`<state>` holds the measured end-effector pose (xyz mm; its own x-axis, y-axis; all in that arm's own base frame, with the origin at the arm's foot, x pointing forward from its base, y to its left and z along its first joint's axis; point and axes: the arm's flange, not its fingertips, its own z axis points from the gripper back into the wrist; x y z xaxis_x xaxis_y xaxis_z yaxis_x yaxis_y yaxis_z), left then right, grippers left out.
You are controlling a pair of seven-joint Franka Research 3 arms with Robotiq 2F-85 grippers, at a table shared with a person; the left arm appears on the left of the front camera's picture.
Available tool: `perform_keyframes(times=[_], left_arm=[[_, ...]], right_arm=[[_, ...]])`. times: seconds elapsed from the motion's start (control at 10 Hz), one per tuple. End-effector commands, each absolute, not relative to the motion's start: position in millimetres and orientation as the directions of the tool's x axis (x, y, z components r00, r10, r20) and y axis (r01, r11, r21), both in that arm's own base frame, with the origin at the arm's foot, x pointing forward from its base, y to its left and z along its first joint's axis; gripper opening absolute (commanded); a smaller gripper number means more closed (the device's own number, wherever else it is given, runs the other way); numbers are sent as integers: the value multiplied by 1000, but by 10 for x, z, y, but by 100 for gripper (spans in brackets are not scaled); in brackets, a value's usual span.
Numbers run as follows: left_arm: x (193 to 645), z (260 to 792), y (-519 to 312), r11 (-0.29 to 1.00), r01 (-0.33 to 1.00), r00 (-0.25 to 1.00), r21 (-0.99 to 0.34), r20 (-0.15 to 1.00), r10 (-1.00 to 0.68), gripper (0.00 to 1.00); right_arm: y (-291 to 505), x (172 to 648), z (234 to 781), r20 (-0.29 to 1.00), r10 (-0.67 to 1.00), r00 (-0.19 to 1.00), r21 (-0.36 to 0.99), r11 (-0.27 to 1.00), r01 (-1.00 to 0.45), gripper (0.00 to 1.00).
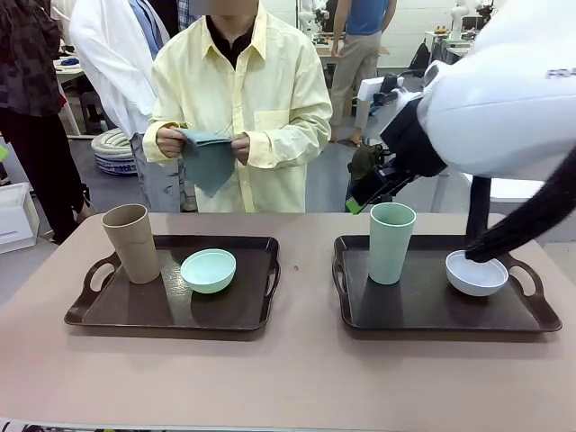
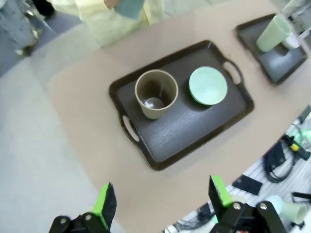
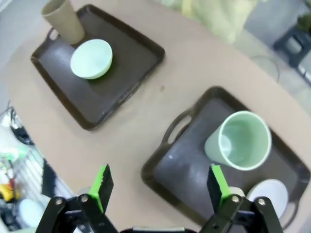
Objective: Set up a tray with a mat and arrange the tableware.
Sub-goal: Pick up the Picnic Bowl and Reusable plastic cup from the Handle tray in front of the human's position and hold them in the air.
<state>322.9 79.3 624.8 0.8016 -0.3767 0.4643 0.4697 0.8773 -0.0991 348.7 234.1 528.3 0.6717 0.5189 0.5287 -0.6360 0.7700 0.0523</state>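
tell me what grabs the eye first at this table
Two dark trays sit side by side: the left tray holds a tan tumbler and a mint green bowl, the right tray a pale green tumbler and a whitish bowl. Across the table a person in a yellow shirt holds a teal cloth.

Tan tumbler (image 1: 132, 243): upright, open end up, far-left area of left dark tray (image 1: 135, 310).
Mint green bowl (image 1: 208, 270): upright, just beside tan tumbler, mid-tray.
Pale green tumbler (image 1: 391, 241): upright, left part of right dark tray (image 1: 405, 310).
Whitish-blue bowl (image 1: 476, 273): right part of same tray, apart from tumbler.
Teal mat (image 1: 207, 160): bunched, held by person (image 1: 270, 99) beyond table, off both trays.
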Motion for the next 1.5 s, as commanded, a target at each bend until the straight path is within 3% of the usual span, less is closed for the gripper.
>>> perform_keyframes(times=[0.0,0.1,0.4,0.6,0.8,1.1,1.3,1.4], left_arm=[[3263,6247,913,836,523,792,-164,456,-406,100],[3229,6248,793,877,470,802,-99,464,-377,100],[3229,6248,793,877,470,802,-99,464,-377,100],[3232,6227,815,866,488,796,-110,462,-390,100],[3633,6172,534,663,745,543,73,510,-667,100],[4024,5982,498,475,877,372,74,523,-767,100],[4160,5716,600,341,940,282,0,560,-779,100],[4262,5593,692,213,977,177,-5,581,-795,100]], right_arm=[[2419,3484,5497,441,446,779,149,819,-554,100],[2341,3487,5283,529,519,672,52,770,-636,100],[2341,3487,5283,529,519,672,52,770,-636,100],[2302,3504,5274,489,434,757,121,825,-552,100],[2849,3769,5186,426,443,789,164,820,-549,100],[3617,4100,5039,354,505,787,212,777,-593,100],[3971,4241,4890,314,466,828,269,792,-548,100],[4091,4337,4829,312,447,839,294,794,-532,100]])
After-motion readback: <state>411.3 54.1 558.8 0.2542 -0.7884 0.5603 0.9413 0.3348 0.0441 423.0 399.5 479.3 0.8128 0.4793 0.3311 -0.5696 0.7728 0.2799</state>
